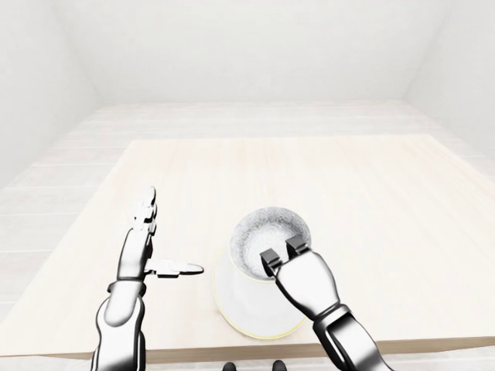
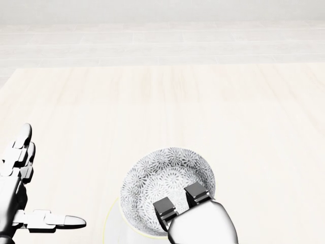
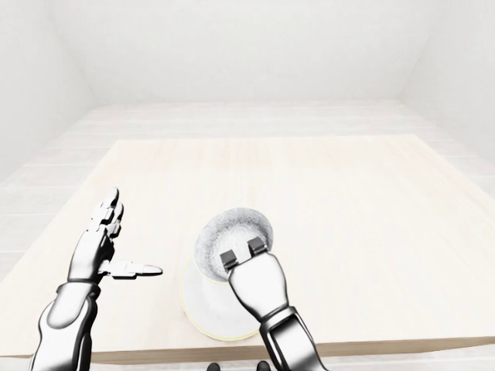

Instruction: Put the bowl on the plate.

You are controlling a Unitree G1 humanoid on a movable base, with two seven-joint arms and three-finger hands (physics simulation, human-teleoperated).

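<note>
Two fingers of the right hand (image 2: pixel 200 226) clamp the bowl (image 2: pixel 160 178) by its lower rim, over the plate (image 1: pixel 244 317). Left hand (image 1: pixel 143 251) spread wide, idle. Placing step; next move, judged: centre, lower, release.

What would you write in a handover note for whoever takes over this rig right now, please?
Right hand: fingers hooked over the bowl at its lower rim in the head view, gripping it.
Left hand: open, empty, over the table at the left.
Bowl: over the upper part of the plate in the left-eye view; whether it touches the plate is unclear.
Done: bowl is in hand and at the plate.
Left: centre it, set it down, release.
</note>
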